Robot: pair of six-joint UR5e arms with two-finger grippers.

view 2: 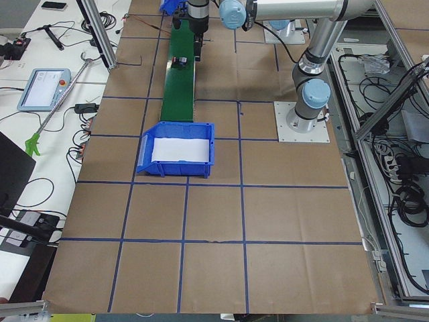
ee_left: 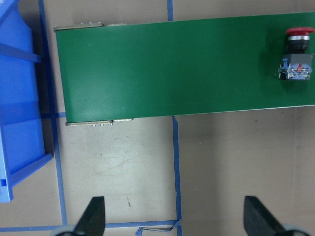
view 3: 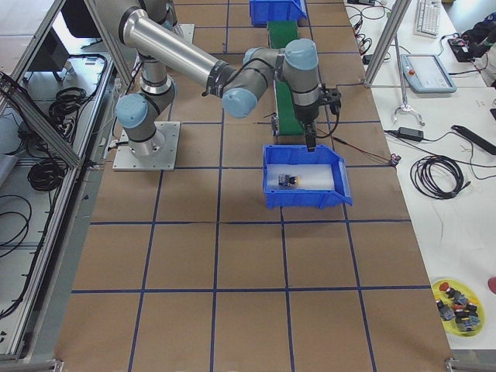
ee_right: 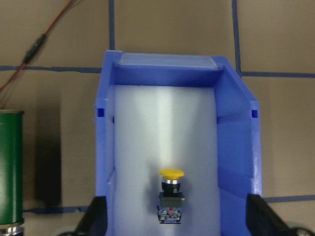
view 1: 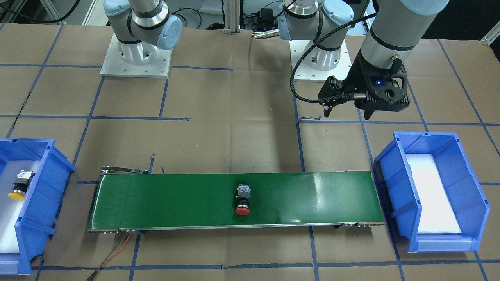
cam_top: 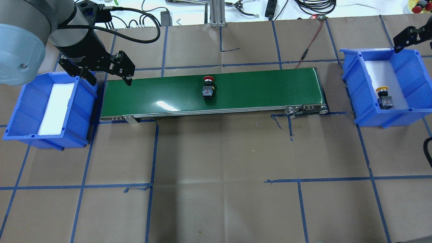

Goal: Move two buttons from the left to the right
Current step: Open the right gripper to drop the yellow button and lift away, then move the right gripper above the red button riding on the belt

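"How far along was the job at that moment?"

"About half done, by the look of it. The yellow button (cam_top: 384, 97) lay on its side on the white liner (cam_top: 374, 72) of the right bin (cam_top: 413, 72), so that one counted as delivered. The red button (cam_top: 208, 87) lay roughly midway along the green belt (cam_top: 270, 89), cap pointing away from the robot, well apart from either bin."

"And the left bin (cam_top: 28, 101)?"

"It showed only its own pale padding. No button could be seen in it."

"What were the claws doing?"

"The left claw (cam_top: 110, 81) hung high near the belt's left end, over the brown worktop (cam_top: 216, 168), spread wide and gripping nothing. The right claw (ee_right: 177, 219) hovered above the right bin, likewise spread wide and empty, with the yellow button lying below it, clear of it."

"So what was left?"

"Judging from that layout, only the red button. It needed to reach the belt's right end, and then the right claw would probably have to lift it and set it in the right bin beside the yellow one."
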